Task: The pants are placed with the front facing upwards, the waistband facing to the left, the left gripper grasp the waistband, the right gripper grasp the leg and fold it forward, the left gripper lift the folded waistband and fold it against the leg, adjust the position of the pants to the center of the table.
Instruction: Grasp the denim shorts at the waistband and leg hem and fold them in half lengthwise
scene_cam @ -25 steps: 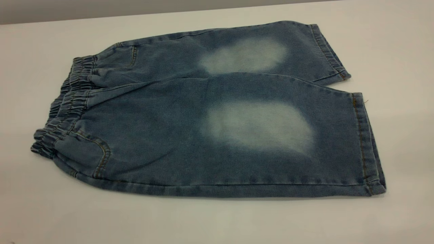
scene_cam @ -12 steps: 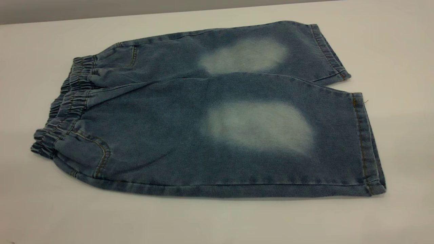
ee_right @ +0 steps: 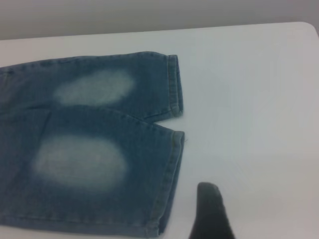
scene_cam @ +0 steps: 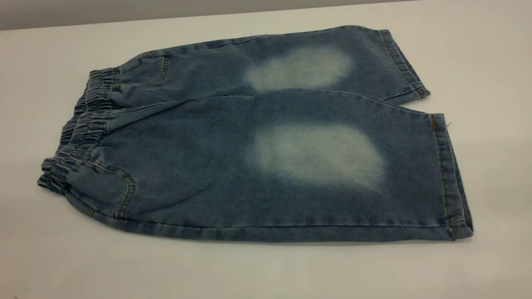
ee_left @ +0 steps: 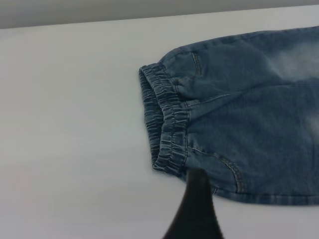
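Neither gripper appeared in the exterior view. Each wrist view caught only one black wedge-shaped fingertip, the left gripper's [ee_left: 195,209] near the darker ruched elastic waistband [scene_cam: 81,128] and the right gripper's [ee_right: 212,211] over bare tabletop beside the near leg's stitched hem [ee_right: 167,184]; whether either was clenched I cannot tell. The blue denim shorts with pale faded patches [scene_cam: 257,137] lay flat and unfolded on the plain white-grey table [scene_cam: 266,270], waistband leftward.

The pants [scene_cam: 257,141] lie flat on the table [scene_cam: 266,270], waistband [scene_cam: 79,128] left, leg [scene_cam: 332,166] hems right.
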Controlling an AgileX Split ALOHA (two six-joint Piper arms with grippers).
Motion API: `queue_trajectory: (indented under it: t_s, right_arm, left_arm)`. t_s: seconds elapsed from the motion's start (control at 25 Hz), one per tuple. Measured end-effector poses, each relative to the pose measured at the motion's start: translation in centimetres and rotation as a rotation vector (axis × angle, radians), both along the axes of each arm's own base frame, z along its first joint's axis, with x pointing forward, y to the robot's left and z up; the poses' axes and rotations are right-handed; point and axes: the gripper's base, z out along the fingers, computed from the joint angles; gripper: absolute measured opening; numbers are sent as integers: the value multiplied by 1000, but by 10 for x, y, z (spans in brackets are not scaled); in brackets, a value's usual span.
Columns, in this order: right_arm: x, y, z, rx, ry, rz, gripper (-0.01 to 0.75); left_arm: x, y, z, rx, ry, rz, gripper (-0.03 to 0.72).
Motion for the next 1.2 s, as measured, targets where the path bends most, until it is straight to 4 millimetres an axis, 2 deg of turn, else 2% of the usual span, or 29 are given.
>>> queue_trajectory:
  t_s: [0.92, 1.12, 1.2]
  right_arm:
    - [0, 5, 2, 47, -10, 34, 408]
    - [-2, 7, 13, 72, -29, 52, 408]
    - [6, 9, 21, 69, -15, 66, 408]
  left_arm:
    - [0, -2, 1, -49, -5, 0, 538]
    - [8, 5, 29, -106, -122, 107, 533]
    - [16, 9, 42, -88, -136, 145, 523]
